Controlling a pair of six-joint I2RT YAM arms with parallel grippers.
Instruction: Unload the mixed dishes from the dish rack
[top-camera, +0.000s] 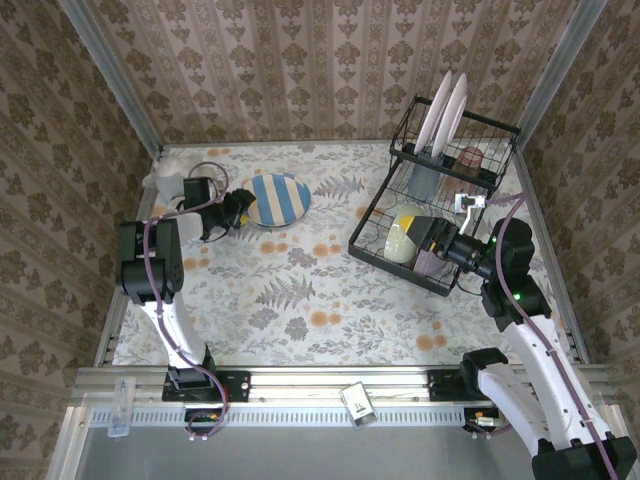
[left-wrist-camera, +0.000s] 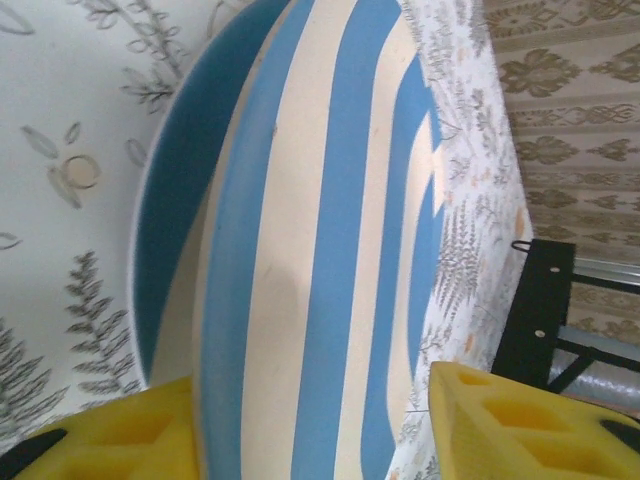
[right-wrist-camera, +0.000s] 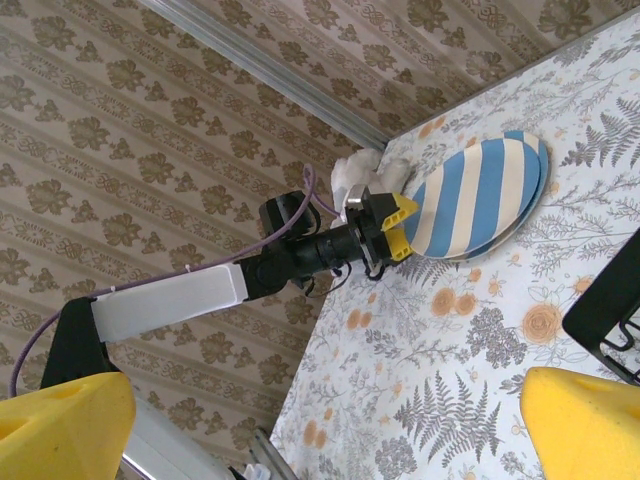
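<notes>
left gripper (right-wrist-camera: 398, 225): jaws spread, one on each side of the striped plate's left rim; cannot tell whether they touch it
striped plate (top-camera: 278, 198): on top of another plate, far left, out of the rack and well apart from it
dish rack (top-camera: 372, 222): far right of the table, holding two white plates (top-camera: 441, 108) upright at its far end, a pink cup (top-camera: 470, 158) on the upper shelf and a pale green bowl (top-camera: 402, 240) low at the near end
right gripper (right-wrist-camera: 320, 410): jaws spread wide with nothing between them, high above the rack's near end
plush toy (top-camera: 163, 176): far-left corner, near the left gripper
</notes>
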